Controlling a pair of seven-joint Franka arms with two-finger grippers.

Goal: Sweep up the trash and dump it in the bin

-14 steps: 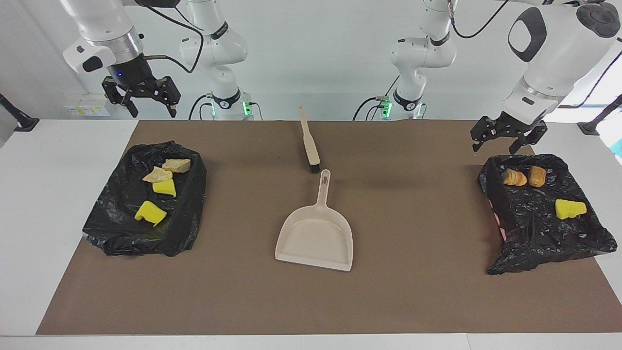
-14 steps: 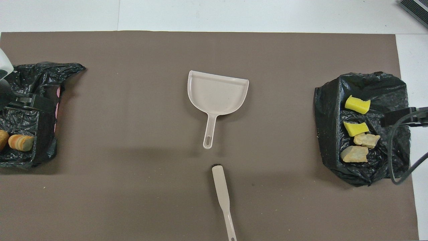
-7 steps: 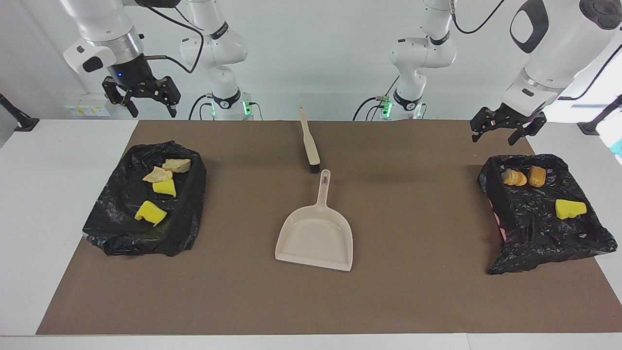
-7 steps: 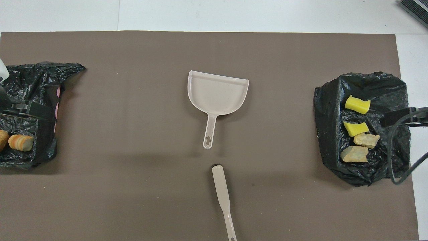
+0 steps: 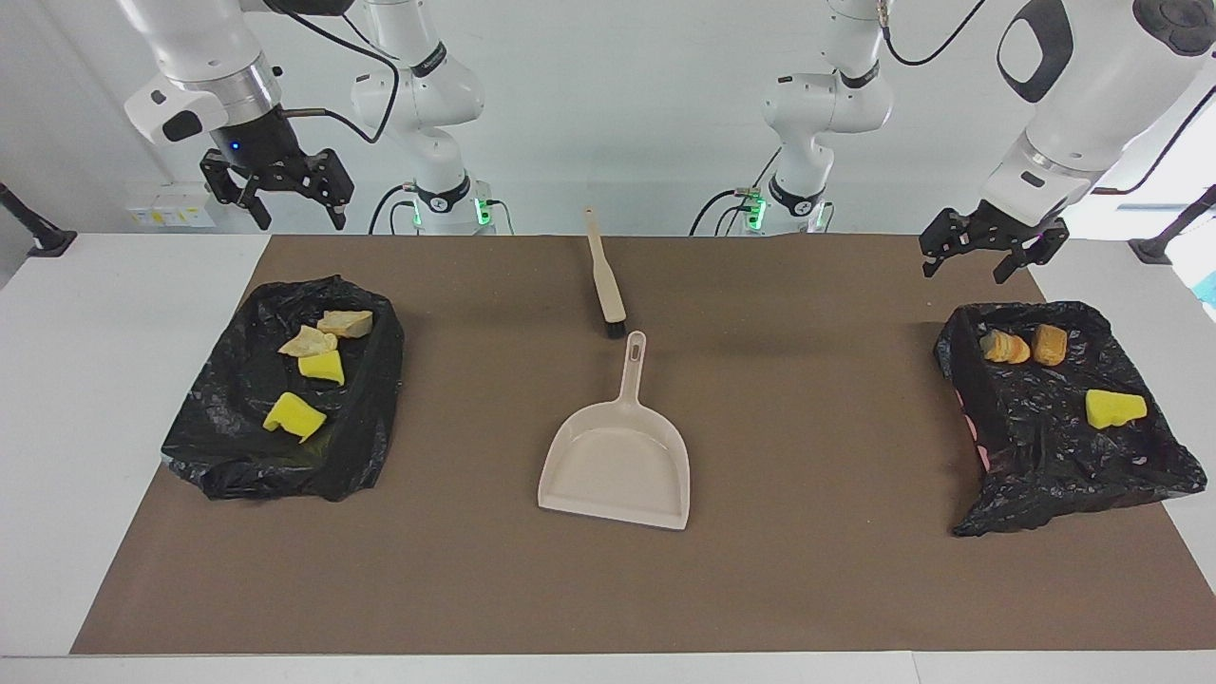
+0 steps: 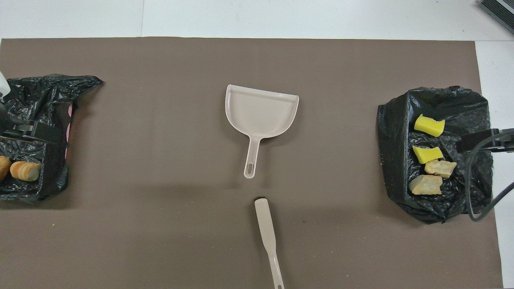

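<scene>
The trash lies in two bins lined with black bags. The bin (image 5: pixel 237 446) at the right arm's end holds two yellow wedges (image 5: pixel 294 416) and two tan chunks (image 5: pixel 346 323). The bin (image 5: pixel 1045 465) at the left arm's end holds an orange-brown lump (image 5: pixel 1005 347), a brown chunk (image 5: pixel 1049 344) and a yellow wedge (image 5: pixel 1115 408). My right gripper (image 5: pixel 275 201) hangs open and empty, high over the table edge by its bin. My left gripper (image 5: pixel 988 258) hangs open and empty over the robots' edge of its bin.
A beige dustpan (image 5: pixel 617 464) lies mid-mat, handle toward the robots. The beige brush (image 5: pixel 605 275) lies nearer the robots, its black bristles close to the dustpan's handle. A brown mat (image 6: pixel 160 160) covers the table between the bins.
My left gripper has stayed over the edge of its bin. The right gripper, the trash, the dustpan and the brush have stayed where they were.
</scene>
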